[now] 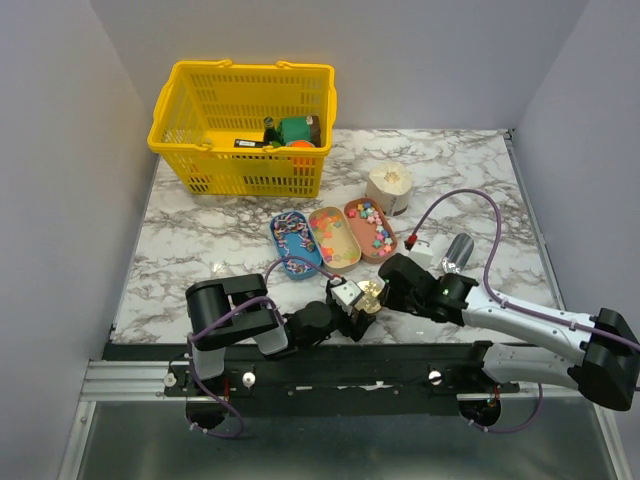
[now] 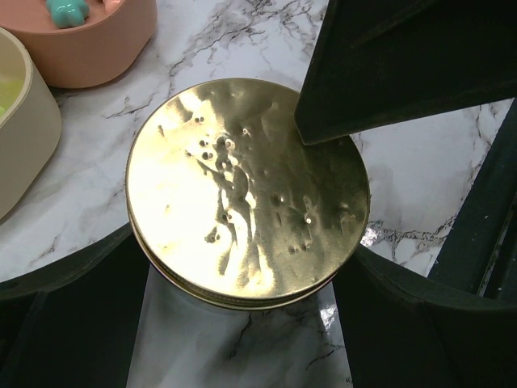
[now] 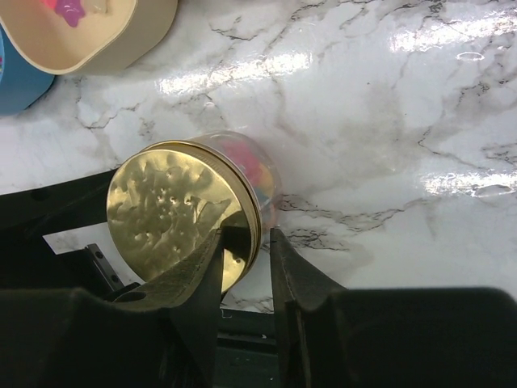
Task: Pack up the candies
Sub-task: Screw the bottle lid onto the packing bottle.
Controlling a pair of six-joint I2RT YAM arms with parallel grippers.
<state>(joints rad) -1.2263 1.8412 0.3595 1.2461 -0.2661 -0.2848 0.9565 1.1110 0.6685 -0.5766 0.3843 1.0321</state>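
Packing part-done: some candies [image 3: 257, 166] show inside the jar [image 3: 230, 144] and many more lie in the trays [image 1: 340, 250] just beyond, while the left gripper [image 1: 348, 303] clamps the jar and the right gripper [image 3: 246, 257] is closing on its lid [image 3: 174, 214], apparently not yet sealed.

On the table [image 1: 180, 250] the middle tray [image 1: 343, 255] lies between the left tray [image 1: 305, 262] and the right tray [image 1: 385, 245], touching both, and all three have candies [image 1: 374, 222] in them. Behind it to the left stands the basket [image 1: 190, 110], behind it to the right a paper cup [image 1: 389, 186], and further right a small cylinder [image 1: 458, 250] lies on its side. Just in front of it is the jar [image 3: 257, 170], with the right pincer [image 3: 245, 259] still closing on the rim of its lid [image 2: 242, 194] and the left pincer [image 2: 242, 299] clasping its two sides.
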